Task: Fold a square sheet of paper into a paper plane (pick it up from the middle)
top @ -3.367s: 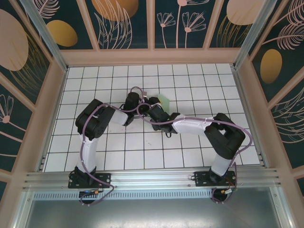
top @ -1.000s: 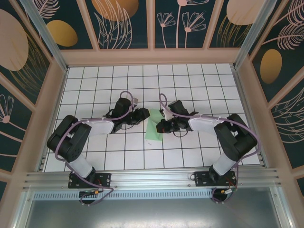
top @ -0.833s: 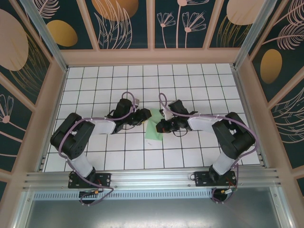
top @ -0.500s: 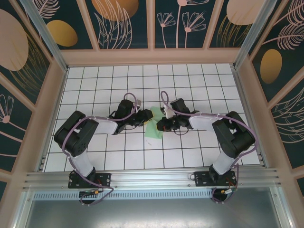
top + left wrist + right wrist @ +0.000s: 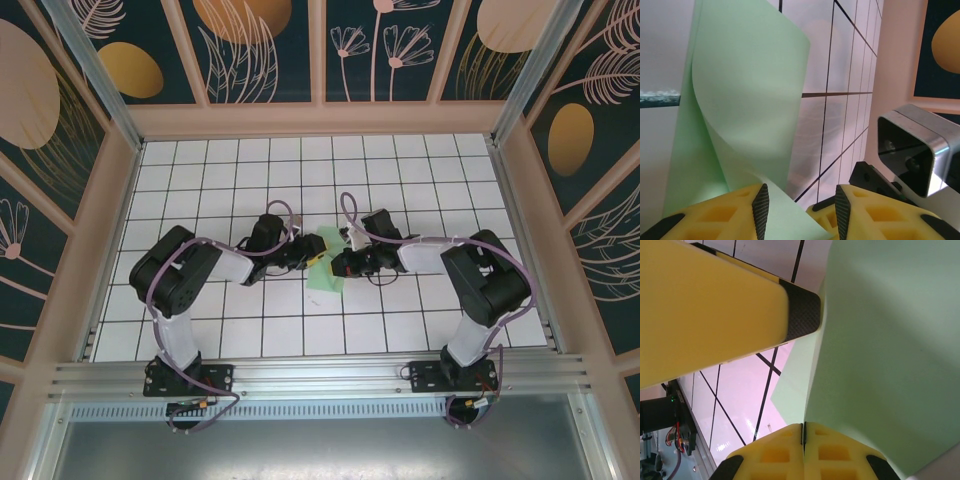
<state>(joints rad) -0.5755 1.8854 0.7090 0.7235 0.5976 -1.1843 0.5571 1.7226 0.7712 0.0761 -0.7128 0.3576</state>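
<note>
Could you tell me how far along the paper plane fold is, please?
Done: the square sheet of paper is raised and curled over. In hand: the right pincer is shut on it; the left pincer stands open around an edge. Left: no dart shape shows yet.

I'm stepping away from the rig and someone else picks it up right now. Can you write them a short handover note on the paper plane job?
Left gripper: open, jaws apart on either side of a corner of the thin pale green square sheet of paper.
Right gripper: shut, pinching the sheet's edge.
Sheet: mid-table between the two grippers, near part lying on the white grid tiles, far part lifted and curled over.
Done: sheet picked up, a fold begun.
Left: no sharp crease or dart shape shows yet. Press this fold flat, then make all the remaining folds.
</note>
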